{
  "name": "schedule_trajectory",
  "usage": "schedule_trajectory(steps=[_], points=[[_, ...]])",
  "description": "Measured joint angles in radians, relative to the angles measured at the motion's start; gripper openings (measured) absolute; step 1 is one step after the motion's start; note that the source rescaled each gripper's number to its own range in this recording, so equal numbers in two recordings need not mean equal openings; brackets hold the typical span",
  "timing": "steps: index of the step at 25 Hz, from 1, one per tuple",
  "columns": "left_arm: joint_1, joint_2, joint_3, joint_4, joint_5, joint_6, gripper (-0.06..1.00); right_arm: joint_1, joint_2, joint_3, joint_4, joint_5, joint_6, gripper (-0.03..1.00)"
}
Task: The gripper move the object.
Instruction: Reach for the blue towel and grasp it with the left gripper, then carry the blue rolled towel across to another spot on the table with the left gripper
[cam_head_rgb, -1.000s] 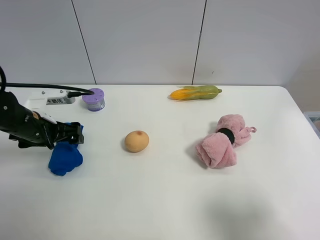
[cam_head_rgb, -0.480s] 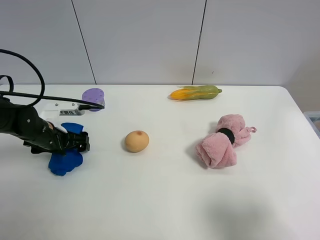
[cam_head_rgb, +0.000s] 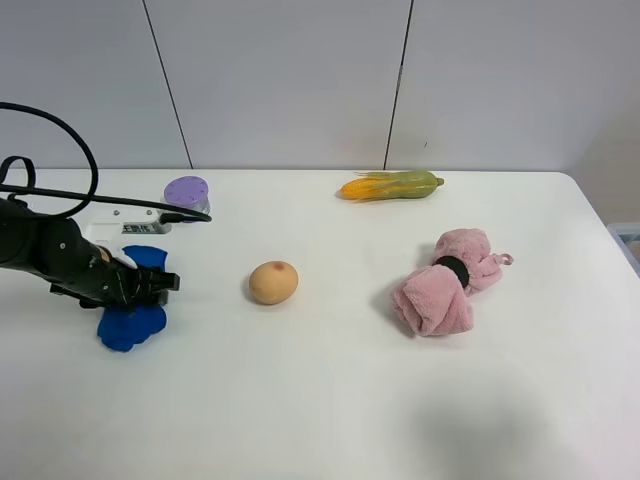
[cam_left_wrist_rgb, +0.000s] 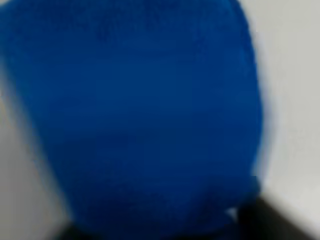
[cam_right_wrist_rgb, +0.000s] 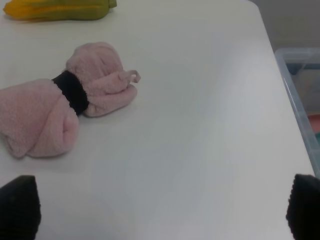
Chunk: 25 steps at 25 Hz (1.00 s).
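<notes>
A blue soft object (cam_head_rgb: 128, 325) lies on the white table (cam_head_rgb: 320, 400) at the left. My left gripper (cam_head_rgb: 150, 285) sits low, right on top of it, with blue showing on both sides of the fingers. In the left wrist view the blue object (cam_left_wrist_rgb: 135, 115) fills the blurred picture and the fingers show only as dark blurs at the bottom corners, so I cannot tell whether the jaws hold it. My right gripper (cam_right_wrist_rgb: 160, 210) is open and empty, with its dark fingertips (cam_right_wrist_rgb: 17, 205) wide apart above the table near the pink towel (cam_right_wrist_rgb: 65, 100); it is out of the exterior high view.
A tan egg-shaped object (cam_head_rgb: 273, 282) lies right of the blue one. The rolled pink towel (cam_head_rgb: 445, 280) lies at the right, a corn cob (cam_head_rgb: 390, 185) at the back. A purple-lidded cup (cam_head_rgb: 186, 193) is behind the left arm. A clear bin (cam_right_wrist_rgb: 300, 100) stands past the table's right edge.
My left arm has lowered onto the blue object, which has stayed at almost the same spot. Nothing else has moved.
</notes>
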Motion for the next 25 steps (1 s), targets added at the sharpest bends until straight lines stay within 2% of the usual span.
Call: schedule_trajectory(steps=[1,8,11,14,17,20,22,25], points=[[0.0,-0.014,0.0,0.0,0.028,-0.016,0.0,0.0,0.0,0.0,0.0,0.0,0.0,1.0],[0.0,-0.201,0.001,0.0,0.178,-0.044,0.03,0.0,0.0,0.0,0.0,0.0,0.0,1.0],[0.0,-0.274,-0.002,0.011,0.24,0.0,0.03,0.0,0.0,0.0,0.0,0.0,0.0,1.0],[-0.025,-0.308,-0.049,0.042,0.347,0.125,0.03,0.0,0.0,0.0,0.0,0.0,0.0,1.0],[-0.089,-0.312,-0.14,0.101,0.462,0.329,0.03,0.0,0.0,0.0,0.0,0.0,0.0,1.0],[-0.159,-0.306,-0.247,0.125,0.512,0.556,0.03,0.0,0.0,0.0,0.0,0.0,0.0,1.0],[-0.2,-0.289,-0.317,0.127,0.514,0.643,0.03,0.0,0.0,0.0,0.0,0.0,0.0,1.0],[-0.255,-0.229,-0.431,0.119,0.522,0.675,0.03,0.0,0.0,0.0,0.0,0.0,0.0,1.0]])
